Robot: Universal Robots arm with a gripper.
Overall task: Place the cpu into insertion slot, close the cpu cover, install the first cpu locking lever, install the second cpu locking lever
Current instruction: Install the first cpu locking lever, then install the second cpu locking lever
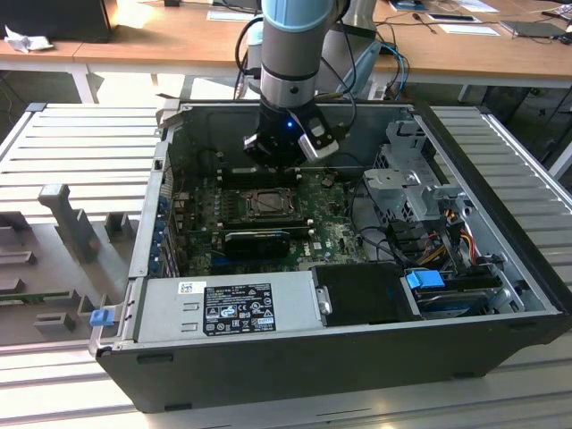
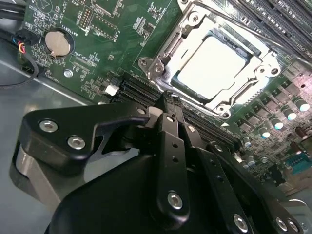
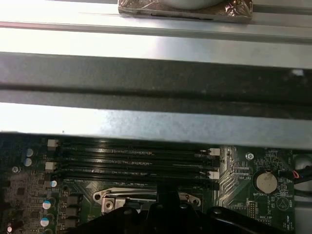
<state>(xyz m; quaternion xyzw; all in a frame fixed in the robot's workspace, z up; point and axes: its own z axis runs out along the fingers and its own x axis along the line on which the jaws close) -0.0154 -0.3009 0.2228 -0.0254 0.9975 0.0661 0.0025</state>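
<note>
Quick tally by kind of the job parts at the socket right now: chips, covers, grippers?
cpu: 1, seated in the insertion slot
cpu cover: 1, lying down around the chip
gripper: 1, above the memory slots
Total: 3

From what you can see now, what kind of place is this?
Probably a robotics lab or test workshop: an open computer case lies on a slatted aluminium table, a robot arm reaches into it, and wooden desks stand behind.
</note>
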